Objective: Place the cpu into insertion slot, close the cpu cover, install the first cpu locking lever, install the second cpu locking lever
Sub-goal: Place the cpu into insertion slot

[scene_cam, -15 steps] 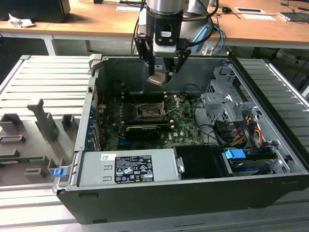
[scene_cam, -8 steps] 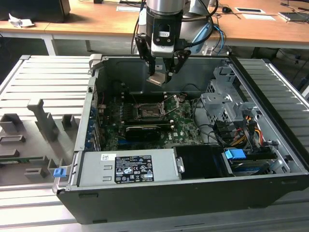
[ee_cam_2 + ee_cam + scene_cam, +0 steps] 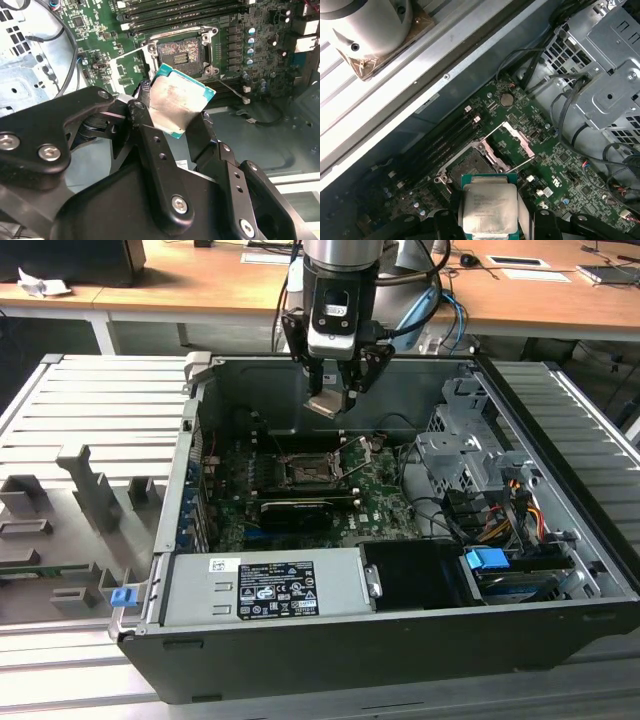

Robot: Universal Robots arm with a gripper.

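My gripper hangs above the open computer case, shut on the cpu. In both wrist views the cpu shows its silvery top and green edge, tilted between the black fingers. The insertion slot lies bare on the green motherboard, below and apart from the chip. The cpu cover stands flipped open beside the socket. Two thin locking levers are raised off the board.
A long black card lies just in front of the socket. A grey power supply fills the case's front. A metal drive cage with cables stands at the exterior view's right. Case walls surround the board.
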